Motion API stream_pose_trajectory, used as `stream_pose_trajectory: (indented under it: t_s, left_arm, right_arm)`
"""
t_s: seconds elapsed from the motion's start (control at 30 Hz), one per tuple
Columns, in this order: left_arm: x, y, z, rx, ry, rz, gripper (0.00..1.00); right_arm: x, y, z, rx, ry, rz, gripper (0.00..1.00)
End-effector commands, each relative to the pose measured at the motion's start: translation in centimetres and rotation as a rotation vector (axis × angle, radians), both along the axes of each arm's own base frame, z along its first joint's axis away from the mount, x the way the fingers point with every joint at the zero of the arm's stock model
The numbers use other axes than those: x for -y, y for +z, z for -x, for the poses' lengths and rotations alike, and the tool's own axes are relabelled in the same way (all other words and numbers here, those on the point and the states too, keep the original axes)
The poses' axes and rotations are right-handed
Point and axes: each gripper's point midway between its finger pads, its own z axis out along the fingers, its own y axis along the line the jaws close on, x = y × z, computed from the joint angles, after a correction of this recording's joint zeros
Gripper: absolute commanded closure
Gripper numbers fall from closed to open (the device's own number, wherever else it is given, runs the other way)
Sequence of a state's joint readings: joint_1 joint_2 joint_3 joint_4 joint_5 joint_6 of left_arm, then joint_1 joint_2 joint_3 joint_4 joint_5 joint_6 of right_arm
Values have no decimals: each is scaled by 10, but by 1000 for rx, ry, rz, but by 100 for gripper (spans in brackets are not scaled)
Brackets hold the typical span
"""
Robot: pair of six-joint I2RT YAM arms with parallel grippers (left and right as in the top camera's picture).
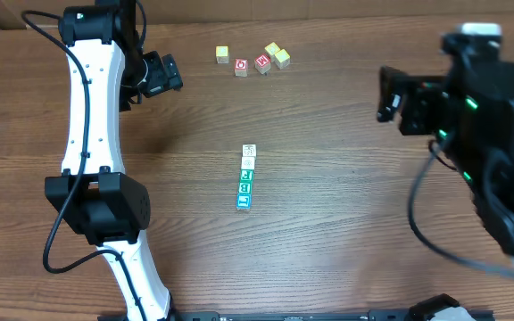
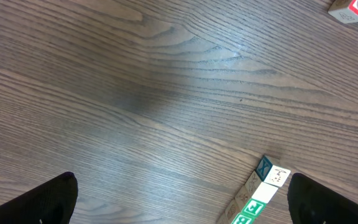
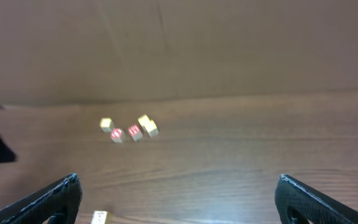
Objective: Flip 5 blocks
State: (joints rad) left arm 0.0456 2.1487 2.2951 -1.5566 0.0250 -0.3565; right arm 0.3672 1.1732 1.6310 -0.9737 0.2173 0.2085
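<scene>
In one tight column near the middle of the table [image 1: 346, 232]: the five blocks [image 1: 246, 176], set face to face with no visible gaps. Two whitish tops with dark marks at the far end, then two green-printed, then one blue-printed nearest the robot's base. Resting flat on the wood, touched by nothing.

Farther back, well apart from the row: a loose cluster of yellow cubes [image 1: 277, 55] and red cubes [image 1: 252, 65], with one yellow off to the left of the rest.

Left gripper [image 1: 163, 73] over bare wood to the left of that cluster, well away from the row. Fingers [image 2: 42, 202] spread wide and holding nothing, the end of the row showing just inside the right finger in the wrist view.

Right gripper [image 1: 389, 94] out at the right side of the table, aimed toward the far cluster. Fingers [image 3: 48, 202] likewise spread wide, empty, touching nothing.
</scene>
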Motion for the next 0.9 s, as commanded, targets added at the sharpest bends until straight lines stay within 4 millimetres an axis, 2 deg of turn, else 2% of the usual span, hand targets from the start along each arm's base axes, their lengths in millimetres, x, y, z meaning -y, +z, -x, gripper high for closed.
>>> stream_pose_trajectory:
  t_s: [0.0, 0.07, 0.2, 0.37, 0.5, 0.57, 0.73, 0.87]
  left_arm:
    - [3, 3, 0, 7, -16, -1, 0]
    - [3, 3, 0, 7, -16, -1, 0]
    - [3, 3, 0, 7, -16, -1, 0]
    - [3, 3, 0, 7, -16, -1, 0]
    - [3, 3, 0, 7, -16, -1, 0]
    - [3, 3, 0, 7, -16, -1, 0]
    - [3, 3, 0, 7, -16, -1, 0]
    - [3, 3, 0, 7, -16, -1, 0]
  right_arm:
    - [32, 42, 33, 149, -73, 56, 0]
    - [54, 61, 51, 221, -154, 76, 0]
    - [74, 85, 94, 325, -182, 34, 0]
    - [96, 87, 145, 387, -198, 24, 0]
    - [104, 70, 165, 402, -207, 15, 0]
    - [110, 48, 172, 402, -234, 19, 0]
    - [102, 9, 172, 463, -204, -12, 0]
    - [91, -11, 165, 541, -155, -41, 0]
